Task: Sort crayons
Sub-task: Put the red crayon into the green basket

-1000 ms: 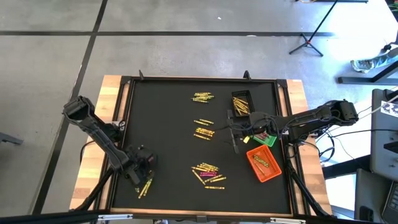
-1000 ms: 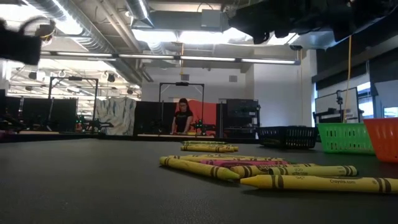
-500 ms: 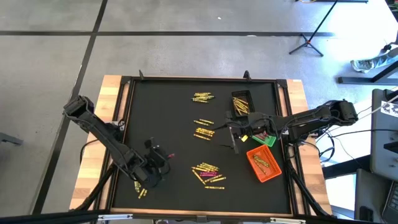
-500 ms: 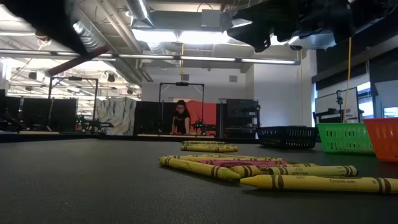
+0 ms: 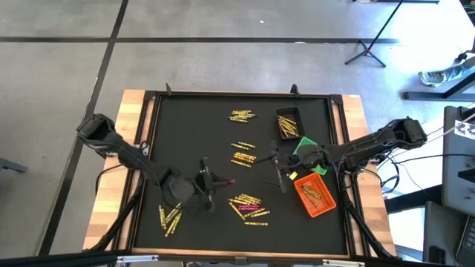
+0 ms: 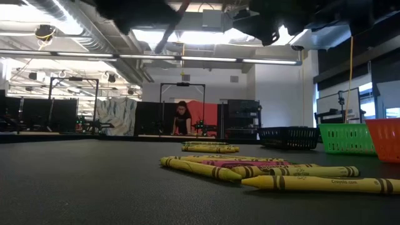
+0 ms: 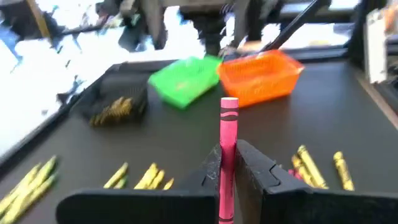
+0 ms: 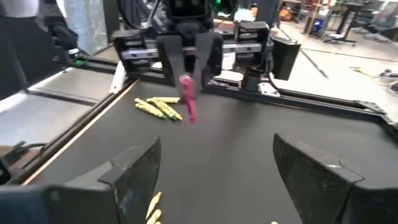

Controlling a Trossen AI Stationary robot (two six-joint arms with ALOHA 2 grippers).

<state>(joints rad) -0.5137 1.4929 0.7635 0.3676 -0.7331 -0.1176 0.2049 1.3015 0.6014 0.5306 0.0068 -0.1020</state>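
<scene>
Table (image 5: 148, 148): black work surface inside a dark frame on a wooden top, carrying all items below. Left arm (image 5: 122, 152): dark, reaching in from the left edge toward the middle of the near half. Right arm (image 5: 371, 148): dark, reaching in from the right edge, passing above the green bin. Orange bin (image 5: 315, 195): rectangular, near the right edge toward the near right corner, tilted, a few yellow crayons inside. Green bin (image 5: 306, 152): just beyond the orange bin along the right edge, partly under the right arm. Black bin (image 5: 289, 123): toward the far right corner, holding yellow crayons. Left gripper (image 5: 220, 182): raised above the near half of the table, left of the near-centre crayon pile, fingers (image 7: 252, 168) clamped on one pink crayon (image 7: 228, 146), which sticks out forward past the fingertips toward the bins. Right gripper (image 5: 277, 169): over the table just left of the green and orange bins, fingers (image 8: 314, 180) spread wide with nothing between them, facing the left gripper. Crayons, loose, mostly yellow, in five lots: a pile (image 5: 249, 208) near the middle of the near edge, including at least one pink; a cluster (image 5: 170, 217) near the near left corner; a group (image 5: 243, 158) at the table's centre; a few (image 5: 243, 145) just beyond that group; a group (image 5: 242, 116) toward the middle of the far edge. Person (image 6: 182, 119): in the room beyond the far edge, seen in the low view.
</scene>
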